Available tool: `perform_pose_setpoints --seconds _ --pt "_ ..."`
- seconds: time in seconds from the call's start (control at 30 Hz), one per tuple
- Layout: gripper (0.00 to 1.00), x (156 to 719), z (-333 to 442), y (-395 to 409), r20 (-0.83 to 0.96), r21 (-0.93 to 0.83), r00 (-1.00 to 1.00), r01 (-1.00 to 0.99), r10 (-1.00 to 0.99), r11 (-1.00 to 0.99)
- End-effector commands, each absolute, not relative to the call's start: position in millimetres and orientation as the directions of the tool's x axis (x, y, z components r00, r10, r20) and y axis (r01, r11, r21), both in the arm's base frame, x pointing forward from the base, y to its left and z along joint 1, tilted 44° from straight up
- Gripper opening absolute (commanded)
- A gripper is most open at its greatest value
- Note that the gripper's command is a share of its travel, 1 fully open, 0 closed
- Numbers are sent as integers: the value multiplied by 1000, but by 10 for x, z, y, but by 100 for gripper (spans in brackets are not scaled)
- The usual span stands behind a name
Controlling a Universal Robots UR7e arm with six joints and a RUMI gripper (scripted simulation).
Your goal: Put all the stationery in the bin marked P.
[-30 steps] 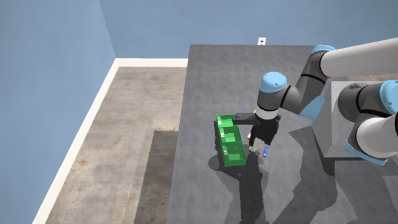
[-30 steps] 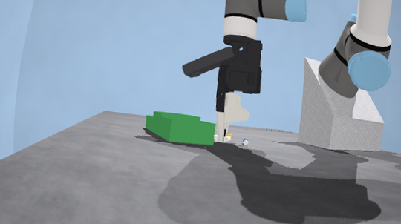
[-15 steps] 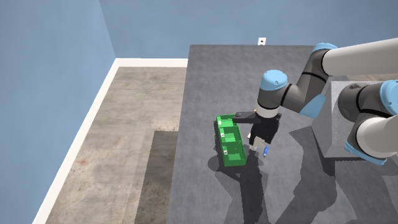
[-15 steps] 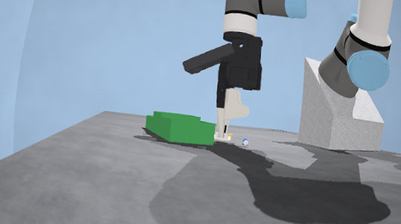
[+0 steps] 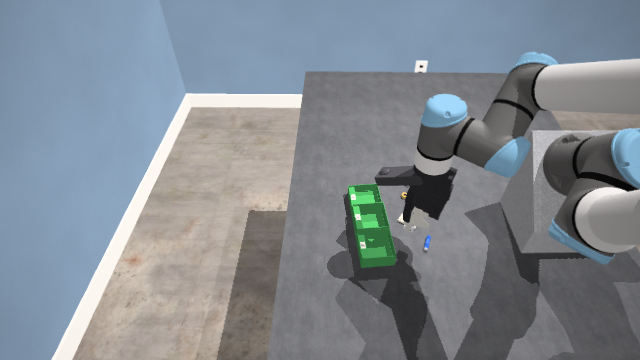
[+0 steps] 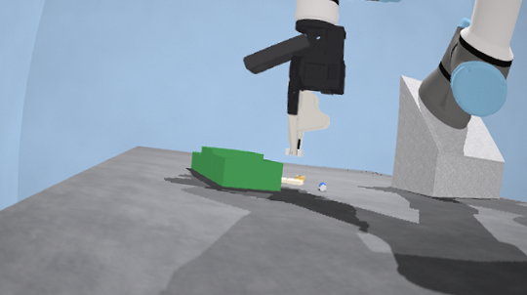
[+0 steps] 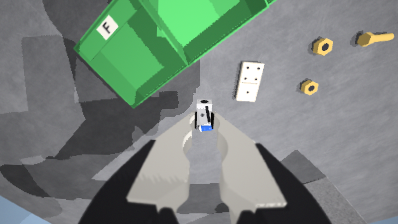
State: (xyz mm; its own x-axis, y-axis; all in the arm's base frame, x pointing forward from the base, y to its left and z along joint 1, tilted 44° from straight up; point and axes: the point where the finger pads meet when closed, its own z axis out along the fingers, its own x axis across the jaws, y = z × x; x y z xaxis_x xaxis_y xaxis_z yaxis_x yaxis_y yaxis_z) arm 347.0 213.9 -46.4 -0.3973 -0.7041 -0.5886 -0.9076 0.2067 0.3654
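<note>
My gripper (image 5: 411,226) (image 6: 294,152) (image 7: 203,112) is shut on a small white and grey object (image 7: 203,108) with a dark hole. It holds the object well above the table, just right of the row of three green bins (image 5: 371,226) (image 6: 237,168) (image 7: 150,55). The end bin nearest the gripper bears the letter F (image 7: 106,26); the other bins' letters cannot be read. A small blue pen-like item (image 5: 427,243) (image 6: 322,186) lies on the table right of the bins, and a bit of blue shows through the finger gap in the wrist view (image 7: 205,128).
A white domino (image 7: 249,80) (image 6: 291,181) lies beside the bins. Two yellow nuts (image 7: 322,45) (image 7: 309,87) and a yellow bolt (image 7: 374,38) lie further off. The arm's grey pedestal (image 5: 525,200) (image 6: 444,162) stands to the right. The table edge runs left of the bins.
</note>
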Motion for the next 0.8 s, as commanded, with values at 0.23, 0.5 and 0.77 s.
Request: perform_pose_setpoints --seconds 0.23,0.5,0.77 --pt "0 3482 -384 2065 -589 366 -397 -908 -704 205" --pt "0 3482 -384 2065 -589 366 -397 -908 -704 205" --pt "0 3491 -338 2021 -589 366 -397 -908 -704 205"
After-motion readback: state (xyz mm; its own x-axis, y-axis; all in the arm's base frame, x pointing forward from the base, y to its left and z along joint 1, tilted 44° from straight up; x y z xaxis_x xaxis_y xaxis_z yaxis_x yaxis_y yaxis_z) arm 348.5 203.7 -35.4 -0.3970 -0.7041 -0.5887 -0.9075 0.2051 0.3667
